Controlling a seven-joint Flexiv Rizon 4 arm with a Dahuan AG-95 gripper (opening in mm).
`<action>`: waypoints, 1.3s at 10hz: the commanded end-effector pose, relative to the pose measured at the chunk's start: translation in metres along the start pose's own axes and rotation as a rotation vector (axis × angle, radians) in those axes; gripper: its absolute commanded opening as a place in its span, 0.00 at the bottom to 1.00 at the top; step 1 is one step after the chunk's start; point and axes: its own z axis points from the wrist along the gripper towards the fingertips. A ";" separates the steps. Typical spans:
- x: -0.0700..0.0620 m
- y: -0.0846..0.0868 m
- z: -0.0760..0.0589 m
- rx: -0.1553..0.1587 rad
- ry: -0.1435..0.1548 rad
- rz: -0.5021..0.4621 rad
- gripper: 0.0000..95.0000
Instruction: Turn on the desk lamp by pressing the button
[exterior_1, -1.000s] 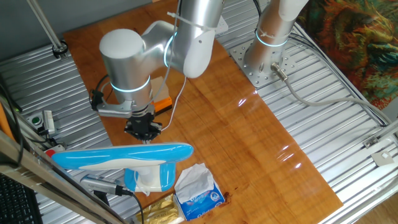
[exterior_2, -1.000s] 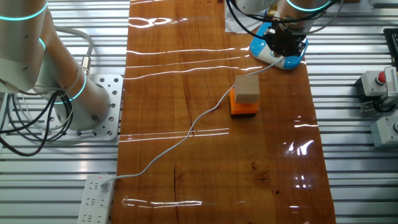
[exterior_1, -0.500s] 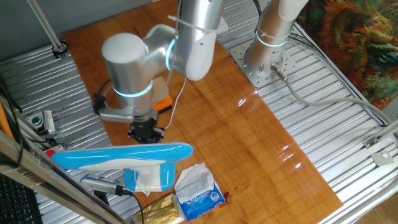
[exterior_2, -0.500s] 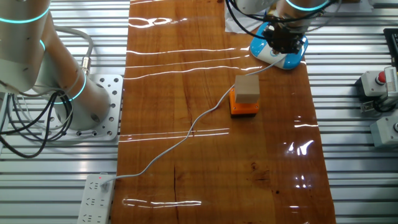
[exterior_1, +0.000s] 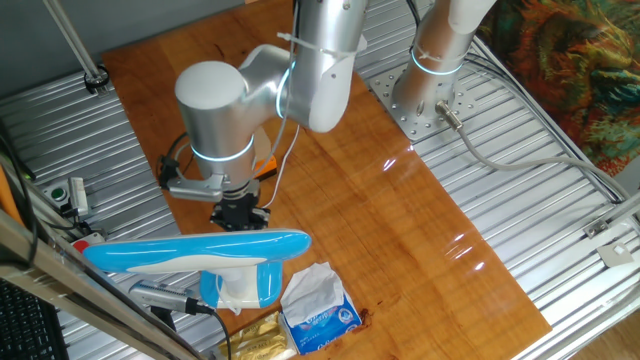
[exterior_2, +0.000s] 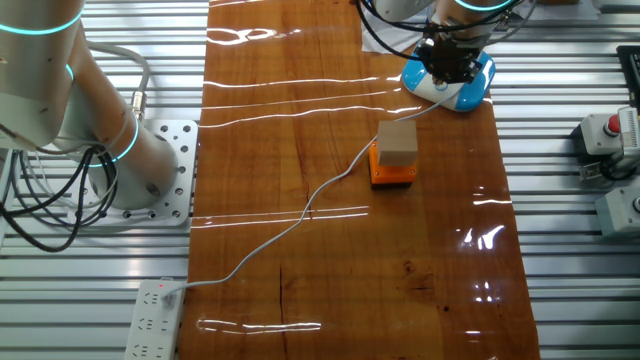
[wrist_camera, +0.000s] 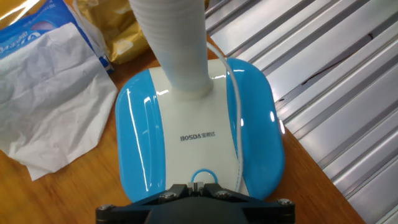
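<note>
The desk lamp (exterior_1: 200, 248) is light-blue and white, with a long oval head over a stubby body at the table's near left end. In the hand view its base (wrist_camera: 186, 118) fills the frame, with a ribbed white neck and a round blue-ringed button (wrist_camera: 200, 176) at the near edge. My gripper (wrist_camera: 200, 188) is shut, fingertips touching each other, right over that button. I cannot tell whether the tips touch it. In the fixed views the gripper (exterior_1: 240, 214) points down just behind the lamp head, and hangs over the base (exterior_2: 465, 92).
A blue-and-white tissue packet (exterior_1: 322, 308) and a yellow wrapper (exterior_1: 255, 340) lie beside the lamp. An orange block with a tan box (exterior_2: 396, 152) sits mid-table. The white cord (exterior_2: 300, 215) runs to a power strip (exterior_2: 160, 308). My own arm's base (exterior_1: 425, 100) stands at the back.
The arm has shifted a little, carrying the gripper slightly across the lamp base and lower toward it. The lamp and the other objects have not moved.
</note>
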 end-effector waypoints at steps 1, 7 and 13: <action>0.000 0.001 0.002 0.015 0.012 0.010 0.00; -0.003 -0.002 0.004 0.041 0.015 0.020 0.00; -0.003 -0.004 0.007 0.053 0.024 0.004 0.00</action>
